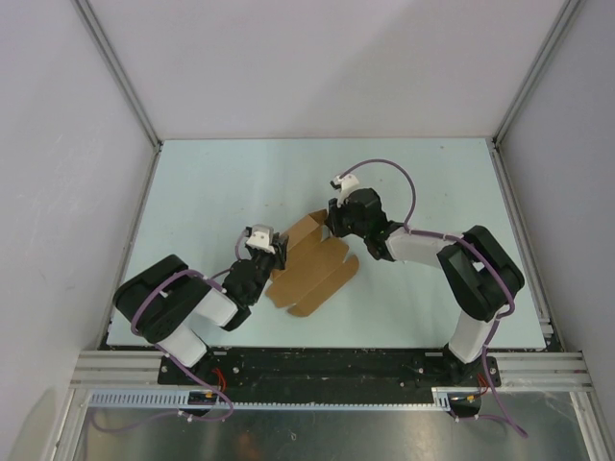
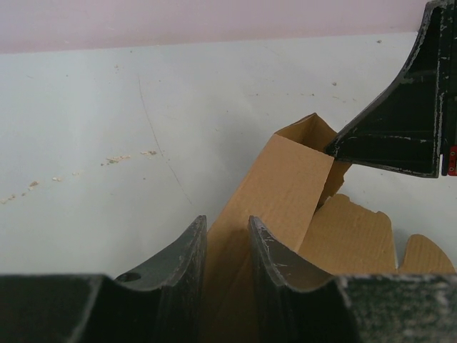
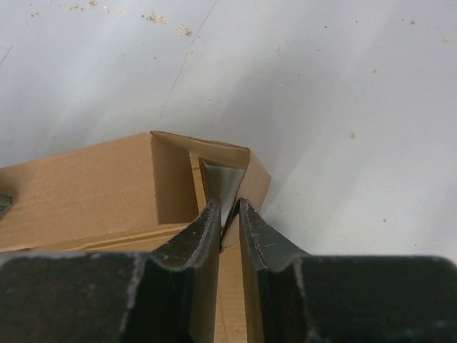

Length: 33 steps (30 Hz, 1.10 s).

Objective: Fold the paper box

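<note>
Tan paper box (image 1: 312,269) runs lengthwise ahead of the part-open left gripper (image 2: 227,221); right gripper (image 3: 228,207) straddles its far corner, grip unclear.

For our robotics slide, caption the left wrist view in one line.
Left gripper is part open at a raised panel of the box; right gripper at its far corner.
</note>
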Motion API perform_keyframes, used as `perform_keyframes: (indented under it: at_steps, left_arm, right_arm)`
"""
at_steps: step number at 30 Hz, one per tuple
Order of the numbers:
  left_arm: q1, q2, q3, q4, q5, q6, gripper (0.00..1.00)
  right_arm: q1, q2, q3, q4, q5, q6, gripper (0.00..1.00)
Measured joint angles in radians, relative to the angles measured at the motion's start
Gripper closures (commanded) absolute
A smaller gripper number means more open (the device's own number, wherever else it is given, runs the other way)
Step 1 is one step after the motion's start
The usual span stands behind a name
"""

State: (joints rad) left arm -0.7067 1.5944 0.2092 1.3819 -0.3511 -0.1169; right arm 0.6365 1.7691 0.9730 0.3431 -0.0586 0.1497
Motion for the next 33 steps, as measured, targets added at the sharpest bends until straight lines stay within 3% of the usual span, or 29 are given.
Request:
perform_keyframes:
  at_steps: [6, 15, 33]
  left_arm:
    - [0.000, 0.007, 0.000, 0.009, 0.000, -0.003, 0.66]
    - [0.000, 0.015, 0.000, 0.021, 0.000, -0.007, 0.66]
    - [0.000, 0.016, 0.000, 0.024, 0.009, -0.008, 0.66]
  right_arm:
    - [0.003, 0.000, 0.000, -0.001, 0.005, 0.000, 0.87]
    - [0.004, 0.000, 0.000, 0.000, 0.012, 0.014, 0.87]
    - [0.039, 0.000, 0.029, -0.014, 0.031, 0.033, 0.75]
